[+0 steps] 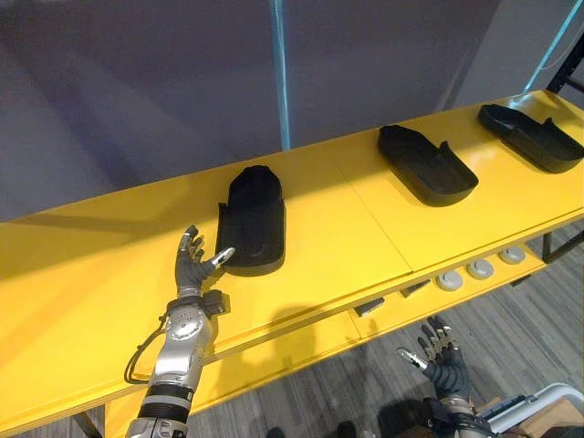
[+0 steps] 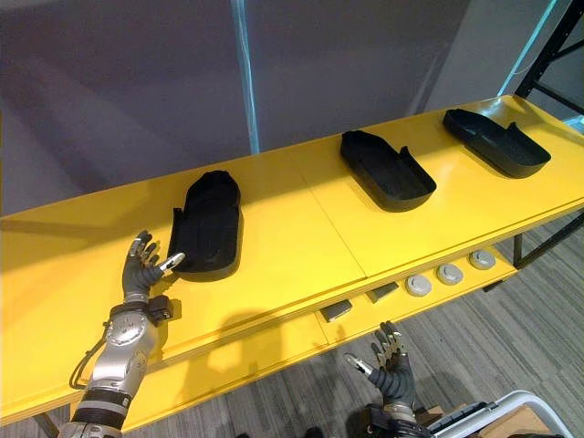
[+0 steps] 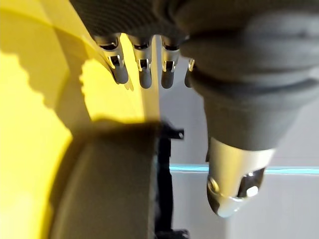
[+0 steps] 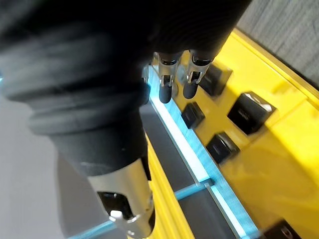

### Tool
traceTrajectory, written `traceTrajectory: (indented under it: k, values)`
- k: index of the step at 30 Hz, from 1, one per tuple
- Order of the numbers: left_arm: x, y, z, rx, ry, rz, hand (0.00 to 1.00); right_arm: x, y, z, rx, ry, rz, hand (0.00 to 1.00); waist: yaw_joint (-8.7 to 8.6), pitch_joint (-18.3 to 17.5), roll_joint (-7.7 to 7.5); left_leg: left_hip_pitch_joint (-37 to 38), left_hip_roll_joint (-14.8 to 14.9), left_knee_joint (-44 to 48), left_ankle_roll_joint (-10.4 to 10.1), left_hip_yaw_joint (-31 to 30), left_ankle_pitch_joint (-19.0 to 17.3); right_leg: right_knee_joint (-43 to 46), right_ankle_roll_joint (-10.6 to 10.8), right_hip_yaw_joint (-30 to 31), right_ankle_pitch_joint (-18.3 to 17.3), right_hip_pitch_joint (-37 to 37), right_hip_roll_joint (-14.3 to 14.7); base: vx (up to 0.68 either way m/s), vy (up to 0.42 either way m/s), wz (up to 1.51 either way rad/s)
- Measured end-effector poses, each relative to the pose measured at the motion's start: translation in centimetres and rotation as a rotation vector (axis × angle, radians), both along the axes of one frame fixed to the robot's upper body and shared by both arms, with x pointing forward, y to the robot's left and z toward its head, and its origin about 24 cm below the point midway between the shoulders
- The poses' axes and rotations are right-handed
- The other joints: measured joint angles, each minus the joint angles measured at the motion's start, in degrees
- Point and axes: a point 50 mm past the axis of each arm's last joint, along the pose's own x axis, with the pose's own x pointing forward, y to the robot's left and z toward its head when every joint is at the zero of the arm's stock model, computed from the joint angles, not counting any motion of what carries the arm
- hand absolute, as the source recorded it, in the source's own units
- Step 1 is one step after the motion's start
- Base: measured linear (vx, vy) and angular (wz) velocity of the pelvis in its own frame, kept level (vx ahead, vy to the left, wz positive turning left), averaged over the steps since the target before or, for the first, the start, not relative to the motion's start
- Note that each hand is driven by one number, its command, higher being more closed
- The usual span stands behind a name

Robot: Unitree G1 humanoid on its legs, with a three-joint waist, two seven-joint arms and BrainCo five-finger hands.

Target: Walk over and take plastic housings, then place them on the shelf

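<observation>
**A:** Housings, position?

**B:** Three black plastic housings on top of the yellow shelf [image 1: 82, 274], well apart in a row; left housing [image 1: 253, 222], middle housing [image 1: 426, 164] and right housing [image 1: 532, 137] lie hollow side up.

**A:** Left hand?

**B:** Left hand [image 1: 190, 267] over the shelf top, just beside the left housing's near corner; fingers straight and slightly fanned, thumb stretched out toward the housing's edge; touching or just short, cannot tell; nothing clasped.

**A:** Right hand?

**B:** Right hand [image 1: 444, 359] low, in front of the shelf's edge, above the grey floor [image 1: 365, 374]; fingers spread and relaxed; palm empty.

**A:** Anything else?

**B:** Lower ledge [image 1: 274, 360] under the shelf top; round grey parts [image 1: 449, 280] in a line on it, small dark blocks [image 1: 370, 307] beside them.
</observation>
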Motion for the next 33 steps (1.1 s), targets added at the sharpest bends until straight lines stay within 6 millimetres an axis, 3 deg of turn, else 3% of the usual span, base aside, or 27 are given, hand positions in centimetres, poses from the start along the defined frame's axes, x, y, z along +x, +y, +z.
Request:
traceTrajectory:
  k: [16,27,28,30,33]
  values:
    - [-1.0,-2.0,-0.9,-0.205,-0.033,-0.160,0.00,-0.3,0.0,-1.7,0.014,0.070,0.001,0.00,-0.36,-0.1,0.21,0.7,0.1,-0.2,-0.2,0.9,-0.2,-0.4,0.1,0.8,0.4,0.5,0.1,0.00,0.003,-0.02]
    - [-1.1,-2.7,-1.1,-0.222,-0.033,-0.196,0.00,-0.5,0.1,-2.4,0.020,0.100,0.008,0.00,-0.51,-0.3,0.21,0.7,0.1,-0.2,-0.2,0.8,-0.2,-1.1,0.2,0.6,0.9,0.8,0.1,0.00,0.000,0.00]
    - [-1.2,-2.8,-1.2,-0.226,-0.029,-0.195,1.00,-0.5,0.1,-2.4,0.020,0.101,0.009,0.00,-0.51,-0.6,0.21,0.8,0.1,-0.2,-0.2,0.8,-0.2,-1.4,0.1,0.6,1.0,1.0,0.1,0.00,0.000,0.00]
    - [-1.2,-2.9,-1.3,-0.214,-0.022,-0.170,1.00,-0.5,0.1,-2.4,0.020,0.102,0.010,0.00,-0.50,-1.1,0.22,0.8,0.1,-0.2,-0.2,0.8,-0.2,-2.1,0.1,0.6,1.3,1.4,0.1,0.00,0.000,0.00]
    - [-2.2,-2.8,0.5,-0.197,-0.106,-0.063,1.00,-0.6,0.6,-2.6,0.025,0.108,0.029,0.00,-0.70,-1.2,0.26,0.9,0.1,-0.2,-0.2,0.6,-0.2,-2.2,0.1,0.3,1.4,1.5,0.1,0.00,0.000,0.00]
